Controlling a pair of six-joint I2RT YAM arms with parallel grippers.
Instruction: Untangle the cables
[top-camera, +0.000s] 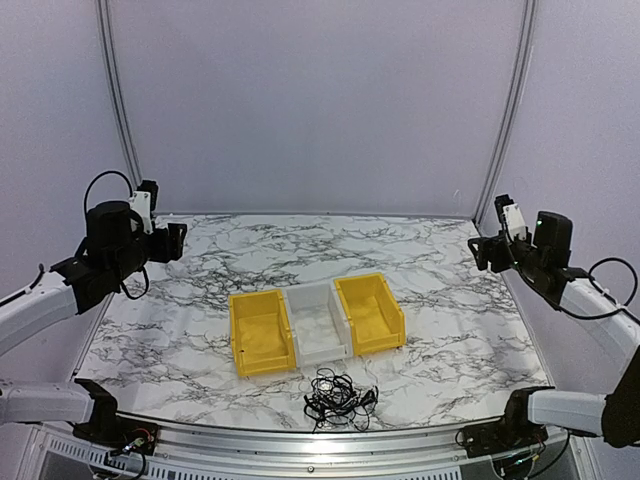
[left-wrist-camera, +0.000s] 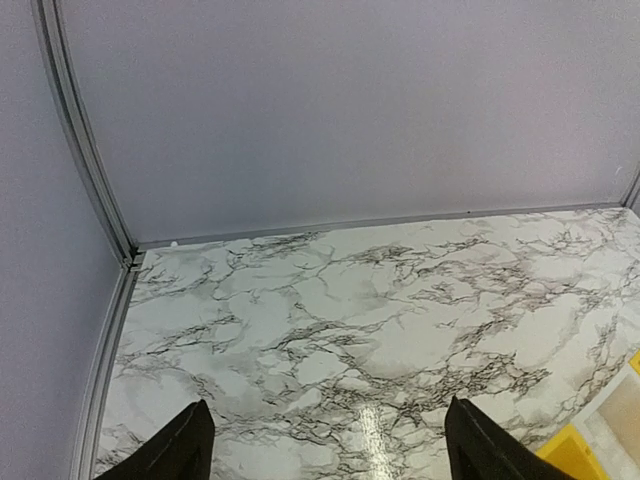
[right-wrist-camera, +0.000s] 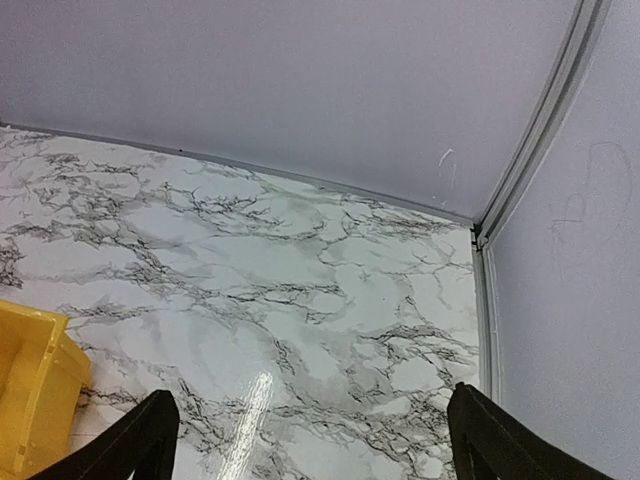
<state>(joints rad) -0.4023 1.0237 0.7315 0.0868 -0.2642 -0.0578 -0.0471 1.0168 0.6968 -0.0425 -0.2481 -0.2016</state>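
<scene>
The left gripper (top-camera: 172, 241) and right gripper (top-camera: 480, 252) hover raised at opposite sides, jaws wide, holding nothing. The cables (top-camera: 338, 398) lie tangled together.

Bins (top-camera: 325, 353) behind cables (top-camera: 338, 398) (open above)

High rear overview, wrist cameras overlooking table (top-camera: 450, 340)

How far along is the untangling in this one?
Nothing looks done: the cables lie in one tangled clump at the near edge of the table, just in front of the white bin. Nothing is in hand: left gripper and right gripper are open, raised at the sides. All the separating is left.
</scene>
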